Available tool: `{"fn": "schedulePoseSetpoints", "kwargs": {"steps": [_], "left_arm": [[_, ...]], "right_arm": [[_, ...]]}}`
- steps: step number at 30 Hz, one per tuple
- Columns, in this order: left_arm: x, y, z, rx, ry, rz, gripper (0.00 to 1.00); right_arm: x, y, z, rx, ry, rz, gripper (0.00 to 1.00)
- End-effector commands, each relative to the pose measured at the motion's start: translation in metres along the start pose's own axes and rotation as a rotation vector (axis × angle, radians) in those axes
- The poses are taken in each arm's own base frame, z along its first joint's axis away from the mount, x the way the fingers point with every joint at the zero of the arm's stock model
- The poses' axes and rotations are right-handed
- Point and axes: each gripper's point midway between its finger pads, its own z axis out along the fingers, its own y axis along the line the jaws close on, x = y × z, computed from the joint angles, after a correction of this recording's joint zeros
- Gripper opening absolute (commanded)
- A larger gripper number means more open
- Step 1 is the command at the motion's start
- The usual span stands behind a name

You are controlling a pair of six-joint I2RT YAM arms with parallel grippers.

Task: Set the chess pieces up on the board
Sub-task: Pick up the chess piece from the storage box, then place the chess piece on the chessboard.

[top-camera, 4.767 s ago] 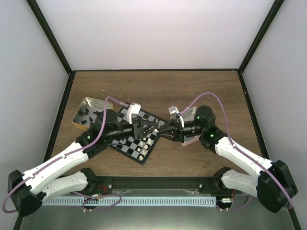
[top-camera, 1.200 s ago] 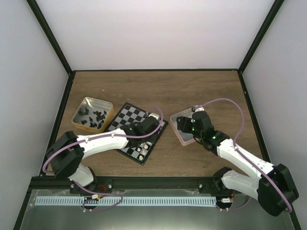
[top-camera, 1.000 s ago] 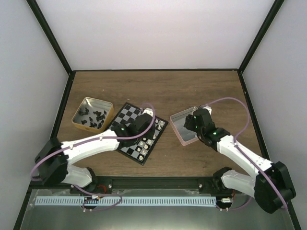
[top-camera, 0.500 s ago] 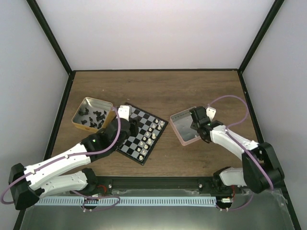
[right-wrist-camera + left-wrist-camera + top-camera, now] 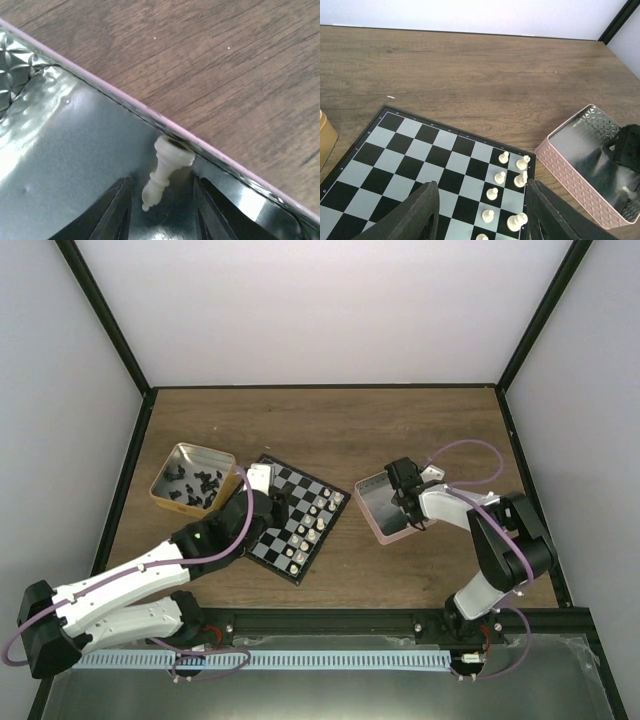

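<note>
The board lies tilted left of the table's centre, also in the left wrist view. Several cream-white chess pieces stand in two rows along its right edge. My left gripper hovers over the board, open and empty. Black pieces lie in the gold tin. My right gripper is down inside the pink tray. It is open, with one white piece lying tipped against the tray's wall between its fingers, not gripped.
The pink tray also shows right of the board in the left wrist view, with the right gripper and a white piece in it. Bare wooden table lies behind the board and the tray.
Both grippers left the right edge of the board. The left arm drew back to the board's left side. The right gripper moved into the pink tray and came down around the lying white piece.
</note>
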Motion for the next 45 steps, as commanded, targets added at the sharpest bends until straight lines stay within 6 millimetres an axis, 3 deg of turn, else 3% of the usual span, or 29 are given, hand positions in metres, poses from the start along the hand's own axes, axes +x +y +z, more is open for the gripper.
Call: {"fn": "schedulePoseSetpoints", "kwargs": {"steps": [1,7,11,16,19,24,27,30,33,37,42,45], "left_arm": [[-0.003,0.0,-0.002,0.013,-0.018,-0.017,0.5],[-0.002,-0.001,0.0,0.013,-0.014,-0.017,0.5],[-0.003,-0.003,0.001,0.017,-0.013,-0.02,0.5],[-0.006,-0.015,0.002,0.075,0.011,-0.041,0.53],[-0.005,-0.022,0.008,0.117,0.055,-0.058,0.56],[-0.003,-0.034,0.015,0.223,0.131,-0.123,0.57],[-0.01,-0.043,0.013,0.312,0.152,-0.169,0.59],[-0.016,-0.063,0.007,0.466,0.185,-0.202,0.63],[-0.02,-0.082,-0.001,0.595,0.217,-0.231,0.66],[-0.019,-0.096,-0.005,0.677,0.249,-0.257,0.72],[-0.008,-0.112,-0.007,0.782,0.322,-0.261,0.76],[0.001,-0.117,-0.004,0.804,0.366,-0.266,0.76]], "right_arm": [[-0.019,0.005,0.005,0.007,-0.049,0.088,0.35],[-0.013,0.002,0.016,0.028,-0.03,0.081,0.3],[-0.012,0.006,0.016,0.009,-0.018,0.053,0.13],[-0.013,0.018,0.005,-0.079,-0.001,0.008,0.06],[-0.016,0.036,-0.01,-0.216,-0.002,-0.047,0.04],[-0.021,0.077,-0.06,-0.553,-0.029,-0.171,0.04],[-0.012,0.108,-0.113,-0.871,-0.024,-0.274,0.04],[0.005,0.126,-0.166,-1.179,0.008,-0.361,0.04],[0.021,0.132,-0.212,-1.432,0.045,-0.425,0.04],[0.039,0.132,-0.257,-1.637,0.054,-0.521,0.04],[0.062,0.132,-0.292,-1.774,0.068,-0.65,0.05],[0.071,0.133,-0.3,-1.803,0.077,-0.698,0.05]]}}
